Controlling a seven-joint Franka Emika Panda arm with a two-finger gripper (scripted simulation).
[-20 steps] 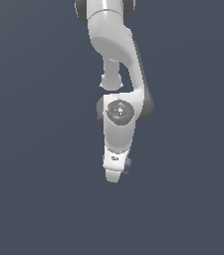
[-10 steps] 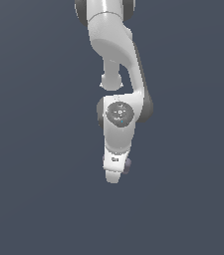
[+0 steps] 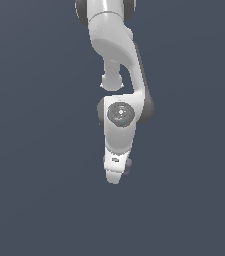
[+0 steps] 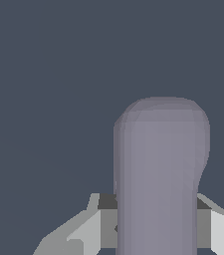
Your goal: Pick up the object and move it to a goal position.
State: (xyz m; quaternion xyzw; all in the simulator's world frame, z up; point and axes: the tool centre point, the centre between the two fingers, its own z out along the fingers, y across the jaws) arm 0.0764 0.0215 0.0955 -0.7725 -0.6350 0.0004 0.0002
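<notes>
The wrist view shows the white gripper (image 4: pixel 158 224) clamped on either side of the dull greyish-purple rounded oblong block (image 4: pixel 159 169). In the exterior view only a sliver of that block (image 3: pixel 128 166) peeks beside the gripper (image 3: pixel 115 176). No writing is legible.

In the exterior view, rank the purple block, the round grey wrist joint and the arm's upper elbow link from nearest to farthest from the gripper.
1. Purple block: at the gripper, peeking out on the exterior view's right.
2. Round grey wrist joint: above the gripper.
3. Upper elbow link: highest, near the top edge.
</notes>
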